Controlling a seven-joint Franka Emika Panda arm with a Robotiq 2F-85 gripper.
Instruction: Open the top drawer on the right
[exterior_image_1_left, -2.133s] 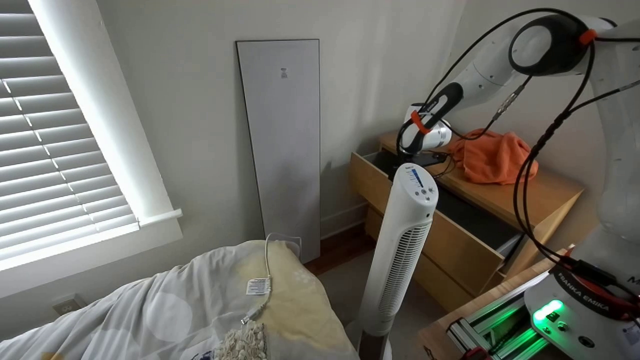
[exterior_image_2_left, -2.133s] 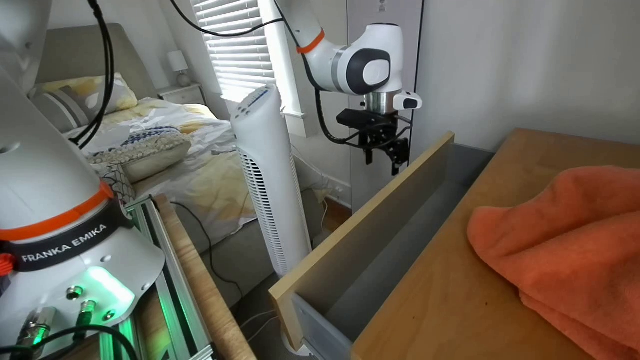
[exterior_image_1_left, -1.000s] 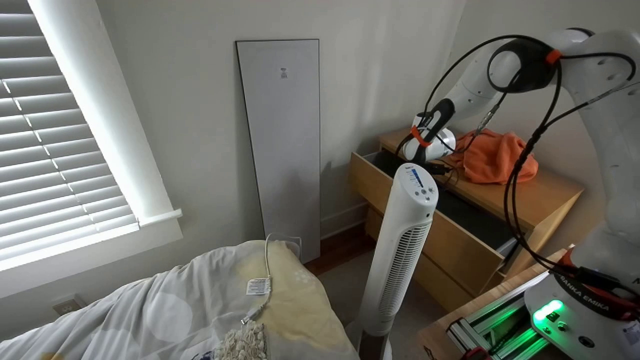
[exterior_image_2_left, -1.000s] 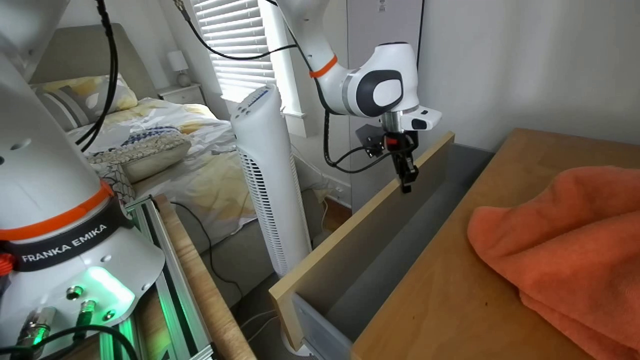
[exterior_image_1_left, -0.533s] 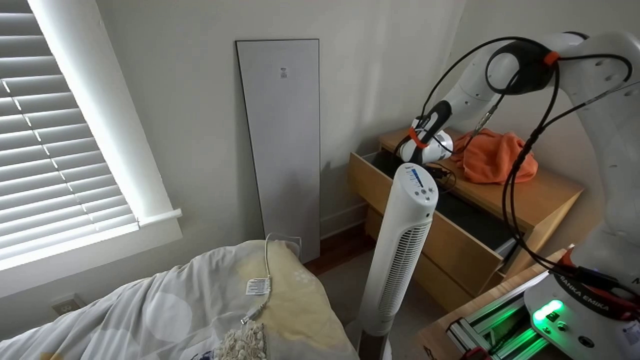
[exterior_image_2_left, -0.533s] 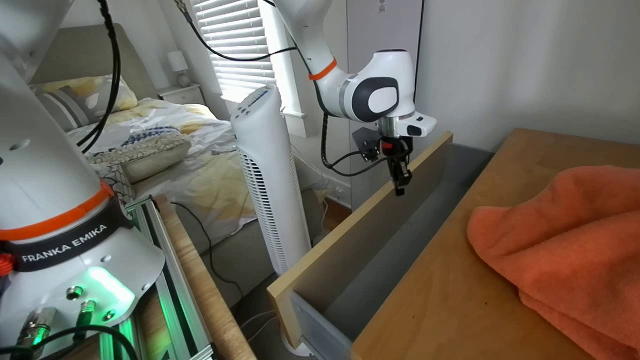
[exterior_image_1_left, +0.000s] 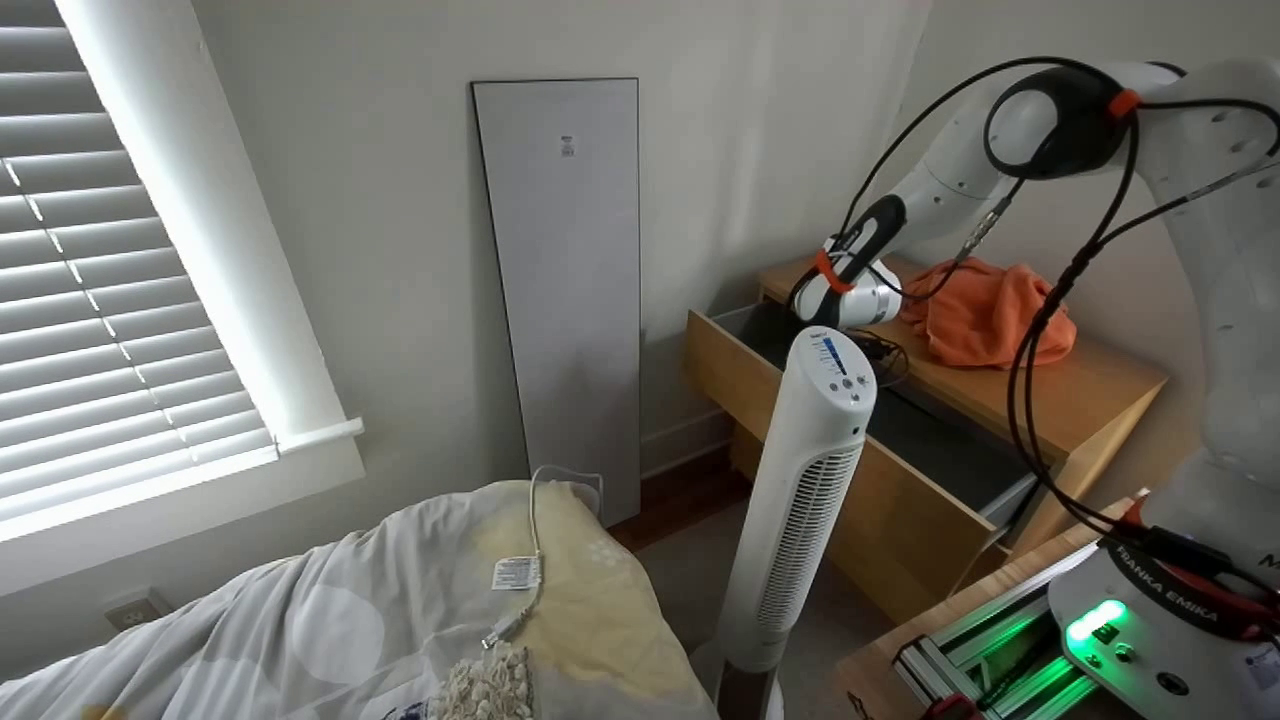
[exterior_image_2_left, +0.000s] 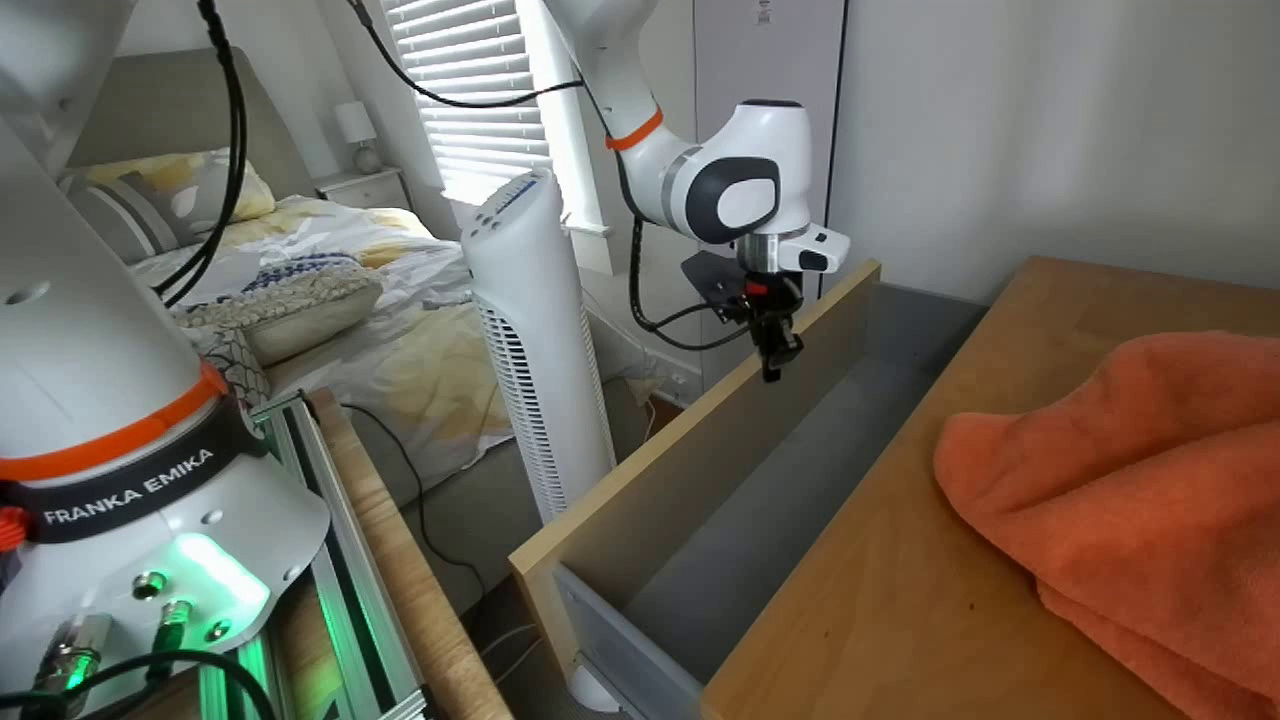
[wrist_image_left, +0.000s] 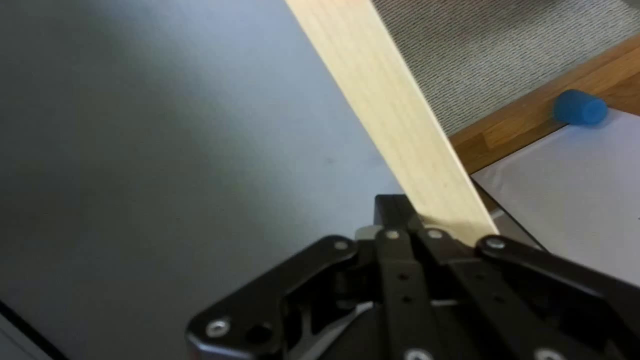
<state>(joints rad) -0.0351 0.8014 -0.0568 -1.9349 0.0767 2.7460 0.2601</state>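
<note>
Top drawer (exterior_image_2_left: 785, 495) — mid-pull, most likely, with the claw (wrist_image_left: 412, 220) pressed together, pinching nothing, set inside just behind the front panel (wrist_image_left: 392, 112). Cannot tell whether touching it. Calls next for a steady draw straight away from the dresser (exterior_image_2_left: 900, 580) or, if judged far enough out, for lifting clear. Stands well out from the dresser's front — pale wood along the rim, grey within. Sits near a tower fan (exterior_image_1_left: 800, 490) in front of the dresser and an orange cloth (exterior_image_2_left: 1150, 510) on its top.
</note>
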